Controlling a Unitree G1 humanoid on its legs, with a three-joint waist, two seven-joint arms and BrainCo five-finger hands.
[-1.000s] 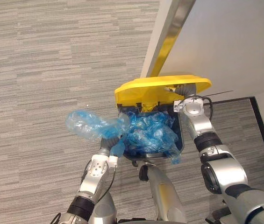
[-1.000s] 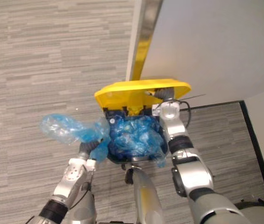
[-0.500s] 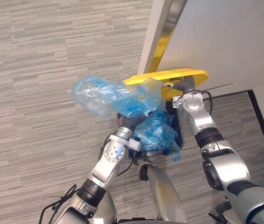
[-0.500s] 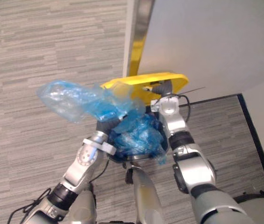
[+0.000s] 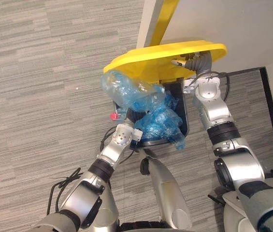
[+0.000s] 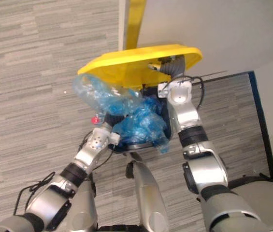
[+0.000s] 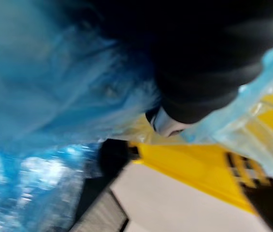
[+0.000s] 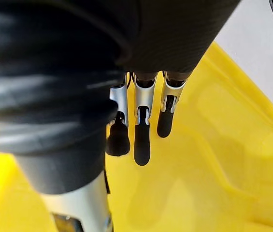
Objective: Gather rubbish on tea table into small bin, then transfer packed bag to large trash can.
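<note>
Final leg of the task, by the look of it. Right hand (image 8: pixel 141 121) flat against the underside of the yellow lid (image 5: pixel 160 55), fingers straight, propping it up off the large trash can (image 5: pixel 186 113). Left hand (image 7: pixel 208 58) is buried in blue plastic; cannot tell its grip. Packed bag (image 5: pixel 126 92) hangs at the can's mouth under the raised lid, its bulk jutting out past the left rim, above the blue liner (image 5: pixel 161 126). Bag packed and brought over, so gathering judged done. Left to do: bag down inside, let go, lid lowered.
</note>
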